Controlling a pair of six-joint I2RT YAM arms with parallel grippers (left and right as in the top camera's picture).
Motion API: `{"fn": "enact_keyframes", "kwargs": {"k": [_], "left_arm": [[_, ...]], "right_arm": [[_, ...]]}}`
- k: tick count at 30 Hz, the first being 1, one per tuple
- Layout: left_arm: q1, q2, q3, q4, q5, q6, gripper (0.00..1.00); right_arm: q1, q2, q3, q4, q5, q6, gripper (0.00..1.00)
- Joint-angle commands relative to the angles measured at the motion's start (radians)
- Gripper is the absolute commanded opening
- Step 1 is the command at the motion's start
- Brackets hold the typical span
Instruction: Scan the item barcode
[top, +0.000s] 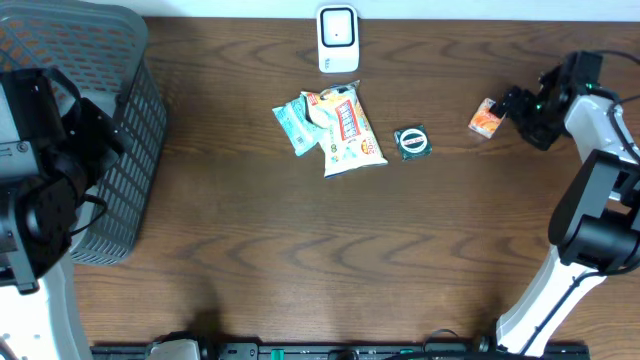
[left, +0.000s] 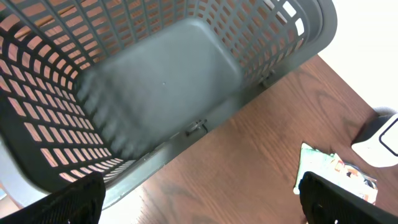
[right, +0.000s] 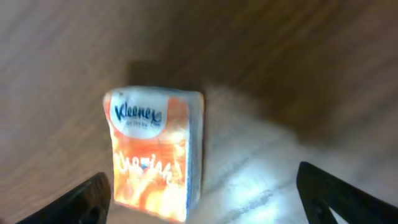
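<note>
Your right tool (right: 202, 177) is open: its two fingers (right: 87, 199) show at the bottom corners of the right wrist view, spread wide, with nothing clamped between them. The orange Kleenex pack (right: 155, 152) rests on the desk (right: 298, 74) just ahead of the tool. It is off-centre, close to the finger on the left of that view and well clear of the other one. You cannot tell whether that finger touches the pack.

From overhead, the Kleenex pack (top: 486, 120) lies far to the right of the barcode scanner (top: 338, 38) and a little nearer the front edge, with the right tool (top: 510, 106) just beyond it on the side away from the scanner. Directly in front of the scanner lie the snack bags (top: 335, 128), and a square green packet (top: 411, 141) sits between them and the pack.

Your left tool (left: 200, 180) is also open and empty, hanging over the grey basket (left: 155, 74) far to the scanner's left.
</note>
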Motion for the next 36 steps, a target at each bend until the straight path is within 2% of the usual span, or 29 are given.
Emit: {"fn": "enact_keyframes", "kwargs": {"k": [1,3,5,9,10,11,16,18,22,24,26,28,32,36], "left_arm": [[0.005,0.001,0.007,-0.003,-0.003,-0.009,0.98],[0.005,0.001,0.007,-0.003,-0.003,-0.009,0.98],[0.005,0.001,0.007,-0.003,-0.003,-0.009,0.98],[0.005,0.001,0.007,-0.003,-0.003,-0.009,0.98],[0.005,0.001,0.007,-0.003,-0.003,-0.009,0.98],[0.005,0.001,0.007,-0.003,-0.003,-0.009,0.98],[0.005,0.001,0.007,-0.003,-0.003,-0.009,0.98],[0.005,0.001,0.007,-0.003,-0.003,-0.009,0.98],[0.005,0.001,0.007,-0.003,-0.003,-0.009,0.98],[0.005,0.001,0.007,-0.003,-0.003,-0.009,0.98],[0.005,0.001,0.007,-0.003,-0.003,-0.009,0.98],[0.005,0.001,0.007,-0.003,-0.003,-0.009,0.98],[0.005,0.001,0.007,-0.003,-0.003,-0.009,0.98],[0.005,0.001,0.007,-0.003,-0.003,-0.009,0.98]], "right_arm": [[-0.019,0.008,-0.103,0.121,-0.155,-0.011,0.91],[-0.018,0.008,-0.143,0.172,-0.154,-0.011,0.9],[-0.018,0.008,-0.176,0.219,-0.154,-0.007,0.82],[-0.018,0.008,-0.22,0.288,-0.154,0.029,0.3],[-0.018,0.008,-0.229,0.303,-0.154,0.05,0.2],[-0.018,0.008,-0.236,0.317,-0.154,0.067,0.16],[-0.006,0.008,-0.256,0.364,-0.15,0.086,0.2],[0.001,0.008,-0.256,0.365,-0.15,0.085,0.18],[-0.002,0.008,-0.256,0.321,-0.153,0.083,0.17],[-0.006,0.008,-0.256,0.308,-0.167,0.1,0.2],[-0.008,0.007,-0.256,0.306,-0.211,0.112,0.03],[-0.006,0.007,-0.256,0.313,-0.292,0.092,0.01],[0.004,0.007,-0.249,0.383,-0.593,-0.052,0.01],[0.025,0.007,-0.229,0.458,-0.849,-0.056,0.01]]}}
